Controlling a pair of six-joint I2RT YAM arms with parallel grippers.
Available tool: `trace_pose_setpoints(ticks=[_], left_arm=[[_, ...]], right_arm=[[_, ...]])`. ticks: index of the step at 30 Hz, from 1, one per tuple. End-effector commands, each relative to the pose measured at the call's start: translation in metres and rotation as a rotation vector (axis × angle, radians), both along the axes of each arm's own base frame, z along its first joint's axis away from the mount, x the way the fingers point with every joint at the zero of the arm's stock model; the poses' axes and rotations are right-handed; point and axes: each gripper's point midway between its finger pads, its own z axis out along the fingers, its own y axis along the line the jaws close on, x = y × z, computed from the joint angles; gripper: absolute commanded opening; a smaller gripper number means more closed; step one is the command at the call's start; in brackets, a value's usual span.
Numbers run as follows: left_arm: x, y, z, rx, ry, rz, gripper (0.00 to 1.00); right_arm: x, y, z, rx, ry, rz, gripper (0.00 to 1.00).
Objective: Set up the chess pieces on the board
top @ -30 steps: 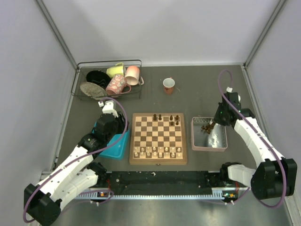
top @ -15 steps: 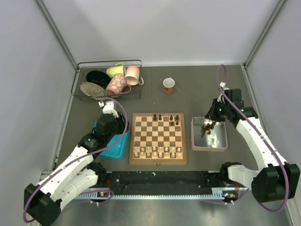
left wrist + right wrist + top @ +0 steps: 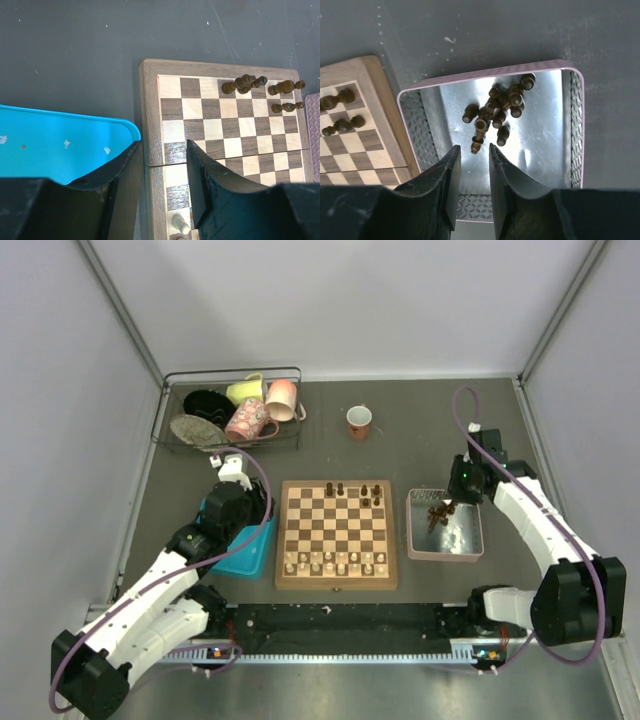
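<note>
The board (image 3: 337, 584) lies at the table's middle. Several dark chess pieces (image 3: 372, 490) stand on its far rows, and they also show in the left wrist view (image 3: 245, 84). Pale chessmen (image 3: 335, 562) stand on the near rows. More dark pieces (image 3: 438, 512) lie heaped in the grey tray (image 3: 462, 545), and they also show in the right wrist view (image 3: 497, 112). My right gripper (image 3: 474, 165) hangs above that heap (image 3: 449, 503), open a little and empty. My left gripper (image 3: 162, 165) is open and empty, held high above the blue tray's right edge.
A blue tray (image 3: 240, 552) lies left of the board, under my left arm. A wire rack (image 3: 170, 410) with mugs and a dark dish stands at the back left. A red and white cup (image 3: 359, 421) stands behind the board.
My right arm has shifted its wrist slightly left and back, with the gripper staying over the grey tray's heap. The left arm has not moved.
</note>
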Motion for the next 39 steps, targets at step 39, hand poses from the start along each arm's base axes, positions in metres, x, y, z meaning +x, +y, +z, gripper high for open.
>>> trace_pose_setpoints(ticks=[39], left_arm=[[0.005, 0.002, 0.004, -0.005, -0.036, 0.014, 0.45]], right_arm=[[-0.014, -0.010, -0.071, -0.055, 0.137, -0.070, 0.17]])
